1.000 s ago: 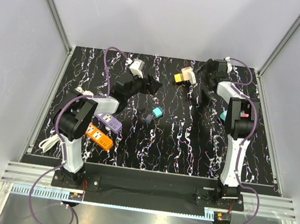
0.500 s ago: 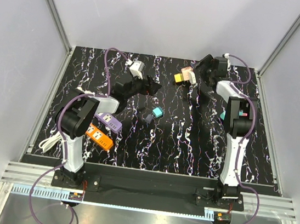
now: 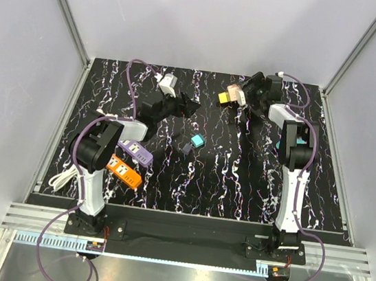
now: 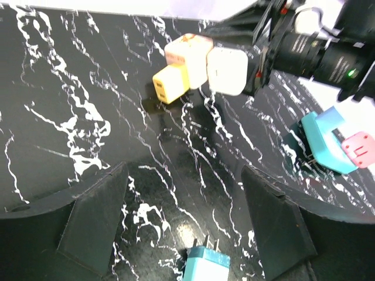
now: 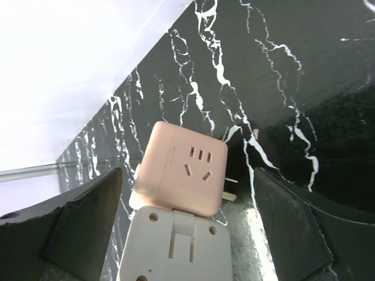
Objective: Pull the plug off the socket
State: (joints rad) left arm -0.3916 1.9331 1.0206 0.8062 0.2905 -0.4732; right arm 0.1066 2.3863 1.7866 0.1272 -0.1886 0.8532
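Setting: black, white-veined table [image 3: 238,182] enclosed by pale grey walls [image 3: 211,19].

Item 1, socket [image 5: 176,161]: pink cube at the far side of the table, right of centre. Its outlet face is turned toward the right wrist camera.

Item 2, white plug [image 5: 176,249]: butted against the socket on the side nearest the right arm. It looks seated, though the joint is not clear enough to be sure.

Item 3, yellow plug [image 4: 170,83]: stuck to the socket's opposite, leftward side.

Item 4, right pincer [image 5: 186,175]: released, jaws spread wide. The white plug and the socket lie between its two fingers, with a gap showing on each side.

Item 5, left pincer [image 4: 184,170]: released and holding nothing, over mid-table, well apart from the socket cluster. The teal plug [image 4: 205,268] lies just beneath it, prongs sideways.

Item 6, adapter [image 4: 331,140]: teal with a pink block, on the table near the right arm.

Item 7, purple strip [image 3: 136,152] and orange strip [image 3: 124,172]: side by side near the left arm's base.
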